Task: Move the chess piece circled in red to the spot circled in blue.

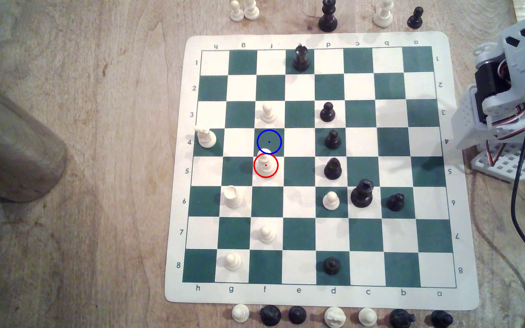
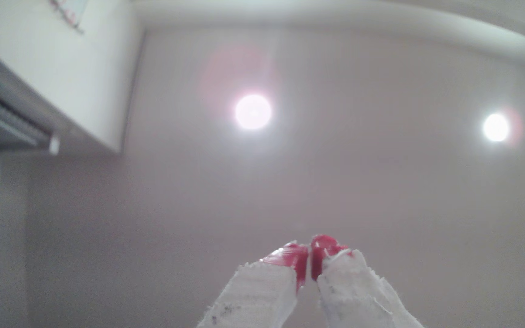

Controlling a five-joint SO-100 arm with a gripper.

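Note:
The chess piece [image 1: 265,164], cream-white with a wide base and small rounded top, stands inside the red ring on a white square of the green-and-white board [image 1: 318,295]. The spot [image 1: 269,142], a dark green square with a blue ring and dot, lies directly beyond it toward row 4. In the exterior view the arm [image 1: 513,94] is folded up off the board's right edge, far from both. In the wrist view my gripper [image 2: 309,252] points up at the ceiling, its red-tipped, white-wrapped fingers [image 2: 292,258] pressed together with nothing between them.
A white pawn [image 1: 268,113] stands one square past the spot. Black pieces [image 1: 332,140] line the d file. A white piece with a notched top [image 1: 206,137] is on h4. Captured pieces [image 1: 328,17] line both board ends. A brown cylinder stands at the exterior view's left. A black cable [image 1: 520,220] trails from the arm.

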